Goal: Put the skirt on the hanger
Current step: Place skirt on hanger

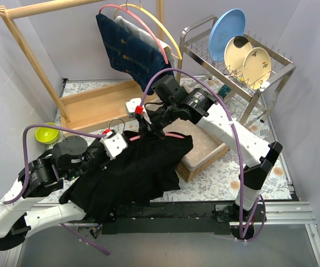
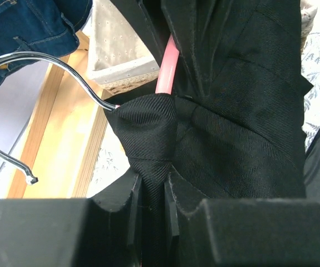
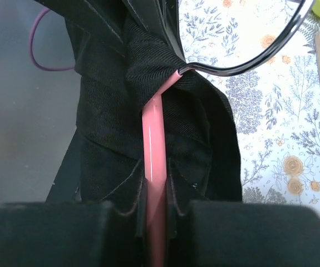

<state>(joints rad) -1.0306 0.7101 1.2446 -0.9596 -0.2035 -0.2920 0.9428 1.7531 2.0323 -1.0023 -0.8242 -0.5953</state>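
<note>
My left gripper (image 2: 151,186) is clamping a fold of the soft, limp black twill skirt (image 2: 237,144). My right gripper (image 3: 155,192) is clamping the stiff pink plastic hanger (image 3: 152,139), with the skirt bunching just ahead. Gripping at the waistband seems the surest hold.

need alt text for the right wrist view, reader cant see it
The right gripper is shut on the bar of the pink hanger, which runs up into the bunched black skirt. The hanger's metal hook curves to the upper right over a floral tablecloth.
</note>
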